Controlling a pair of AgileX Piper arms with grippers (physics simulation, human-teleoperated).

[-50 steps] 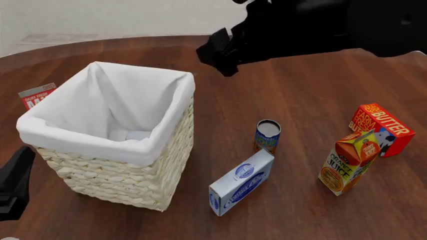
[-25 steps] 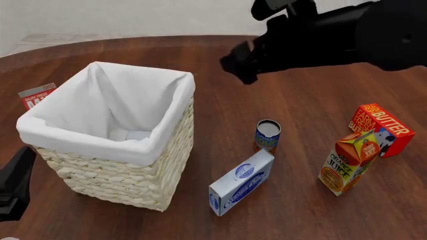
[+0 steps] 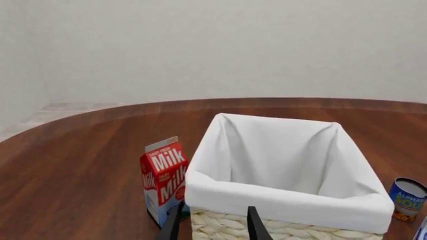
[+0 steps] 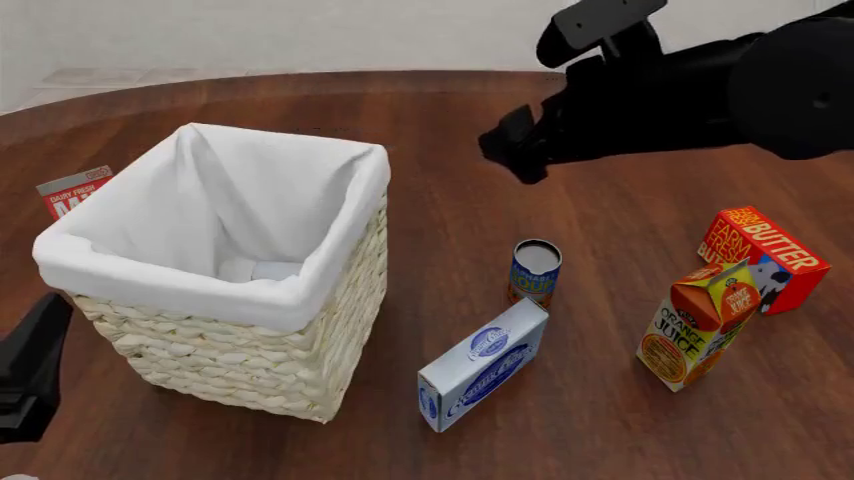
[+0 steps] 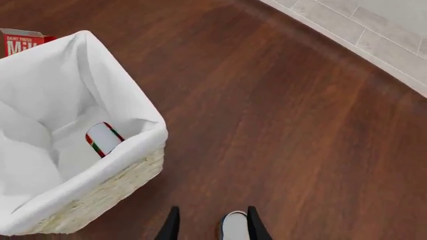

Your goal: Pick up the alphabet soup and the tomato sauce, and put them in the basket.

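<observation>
In basket [image 5: 133, 150], tomato sauce [image 5: 103, 138], soup outside

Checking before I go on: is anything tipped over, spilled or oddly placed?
Only the tomato sauce, lying on its side in the basket. The soup can, boxes and cartons stand upright; no spill shows.

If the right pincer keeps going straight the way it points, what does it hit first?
Probably the soup can, whose grey top shows between the right pincer's fingertips; depth is unclear, so it might reach the table beside it.
</observation>
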